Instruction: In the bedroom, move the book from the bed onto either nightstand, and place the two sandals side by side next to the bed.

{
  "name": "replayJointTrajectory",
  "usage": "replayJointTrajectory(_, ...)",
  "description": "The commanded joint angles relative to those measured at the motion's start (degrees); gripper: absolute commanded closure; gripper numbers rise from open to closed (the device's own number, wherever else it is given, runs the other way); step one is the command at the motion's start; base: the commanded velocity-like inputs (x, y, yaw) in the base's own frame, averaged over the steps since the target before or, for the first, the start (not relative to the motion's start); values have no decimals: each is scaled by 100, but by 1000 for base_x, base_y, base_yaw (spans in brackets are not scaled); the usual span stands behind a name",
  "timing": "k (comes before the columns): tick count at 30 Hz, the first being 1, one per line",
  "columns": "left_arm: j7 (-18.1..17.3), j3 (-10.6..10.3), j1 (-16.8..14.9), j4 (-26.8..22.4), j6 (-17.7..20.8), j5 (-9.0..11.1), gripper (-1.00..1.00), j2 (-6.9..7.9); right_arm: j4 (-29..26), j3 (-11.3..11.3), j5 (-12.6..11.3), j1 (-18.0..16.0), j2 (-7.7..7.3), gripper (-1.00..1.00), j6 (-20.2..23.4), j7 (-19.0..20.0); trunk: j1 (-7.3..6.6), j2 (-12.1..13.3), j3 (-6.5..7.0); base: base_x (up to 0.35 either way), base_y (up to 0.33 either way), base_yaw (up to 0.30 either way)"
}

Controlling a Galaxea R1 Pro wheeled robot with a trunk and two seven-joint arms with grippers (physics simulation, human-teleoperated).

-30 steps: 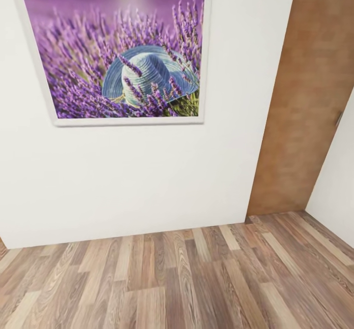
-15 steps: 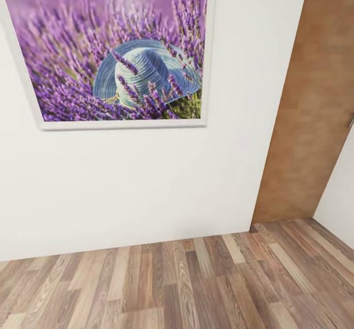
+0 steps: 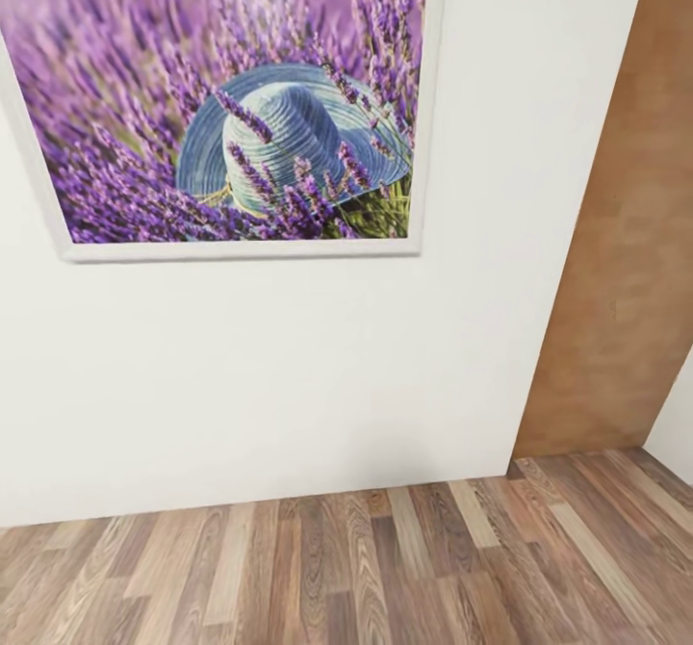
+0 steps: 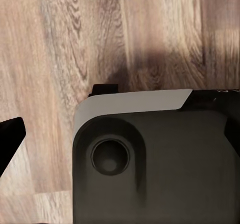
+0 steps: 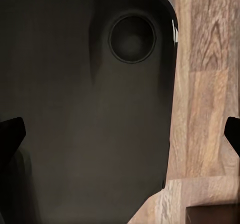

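Lavender painting [image 3: 226, 106] cropped by frame edge; right tool [image 5: 120, 134] spread wide (left tool unclear).

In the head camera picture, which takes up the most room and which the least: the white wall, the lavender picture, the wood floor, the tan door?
As they look in the head view, largest to smallest:
1. White wall
2. Lavender picture, cut off by the frame's edge
3. Wood floor
4. Tan door, partly out of frame

Floor and picture look close; nearness skews this.
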Motion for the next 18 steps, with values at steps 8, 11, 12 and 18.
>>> replayJointTrajectory(8,-1,0,-3,-1,-11,2,-100,-3,-1,-6,-5,-2,0,-100,0,1,2,-2,-5,65,0,247)
replayJointTrajectory(11,-1,0,-3,-1,-11,2,-100,-2,-1,-7,-2,-2,-1,-100,0,1,2,-2,-5,14,0,271)
replayJointTrajectory(12,-1,0,-2,-1,-11,2,-100,-2,-1,-7,-2,-2,-1,-100,0,1,2,-2,-5,9,0,274)
replayJointTrajectory(18,-1,0,-1,-1,-11,2,-100,0,-1,-7,-6,-2,0,-100,0,1,2,-2,-5,4,0,277)
